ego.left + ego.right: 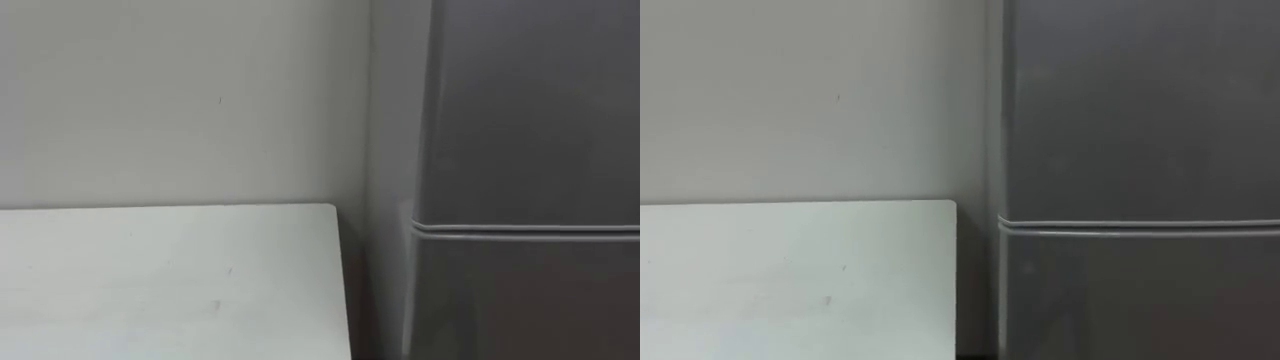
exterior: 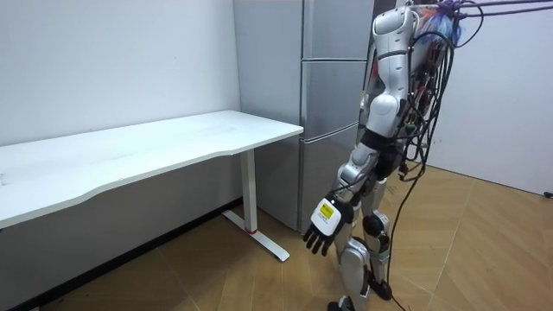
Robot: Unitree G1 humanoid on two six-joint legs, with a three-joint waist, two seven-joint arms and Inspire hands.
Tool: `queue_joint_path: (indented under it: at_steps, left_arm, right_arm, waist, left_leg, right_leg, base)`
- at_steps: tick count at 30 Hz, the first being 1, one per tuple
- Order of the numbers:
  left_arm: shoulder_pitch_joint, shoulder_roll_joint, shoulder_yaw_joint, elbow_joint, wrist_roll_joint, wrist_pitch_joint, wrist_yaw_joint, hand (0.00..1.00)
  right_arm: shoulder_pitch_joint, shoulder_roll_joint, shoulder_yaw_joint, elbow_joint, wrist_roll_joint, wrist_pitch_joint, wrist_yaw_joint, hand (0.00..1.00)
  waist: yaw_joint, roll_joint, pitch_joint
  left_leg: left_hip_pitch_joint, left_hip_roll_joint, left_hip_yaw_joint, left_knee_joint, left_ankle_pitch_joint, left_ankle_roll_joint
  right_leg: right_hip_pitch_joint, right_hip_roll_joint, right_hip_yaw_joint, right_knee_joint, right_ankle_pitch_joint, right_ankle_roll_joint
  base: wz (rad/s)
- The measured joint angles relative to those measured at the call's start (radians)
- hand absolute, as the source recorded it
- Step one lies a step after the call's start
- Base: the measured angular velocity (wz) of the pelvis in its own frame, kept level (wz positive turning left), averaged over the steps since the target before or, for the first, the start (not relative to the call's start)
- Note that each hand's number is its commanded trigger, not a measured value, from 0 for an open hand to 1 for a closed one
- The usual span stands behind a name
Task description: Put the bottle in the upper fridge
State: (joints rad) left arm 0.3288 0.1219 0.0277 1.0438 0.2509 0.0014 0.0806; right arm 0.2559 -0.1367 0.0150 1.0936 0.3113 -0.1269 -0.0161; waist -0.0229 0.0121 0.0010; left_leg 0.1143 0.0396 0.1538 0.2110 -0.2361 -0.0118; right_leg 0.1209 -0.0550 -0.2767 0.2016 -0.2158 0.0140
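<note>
The grey fridge stands ahead of me to the right, all three doors closed. A thin seam divides each door from the next. In the room view I stand close in front of the fridge, facing it. My left hand hangs low beside my leg, open, fingers straight and pointing down, with nothing in it.
A white table stands to my left against the pale wall, its right edge close to the fridge's side. In the room view the table runs off to the left on a white leg. Wooden floor lies around me.
</note>
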Motion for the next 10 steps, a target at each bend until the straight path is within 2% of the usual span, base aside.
queue_joint_path:
  at_steps: [10]
  left_arm:
    - [-0.005,-0.001,0.0,0.0,0.025,-0.001,0.0,0.0]
  right_arm:
    - [-0.001,-0.008,0.002,0.003,0.007,-0.001,0.02,0.0]
  waist:
    - [0.001,0.004,-0.0001]
  left_leg:
    - [-0.005,0.001,0.0,0.016,-0.006,-0.001]
  right_leg:
    - [0.001,0.0,0.0,-0.003,-0.002,0.001]
  base:
    - [0.0]
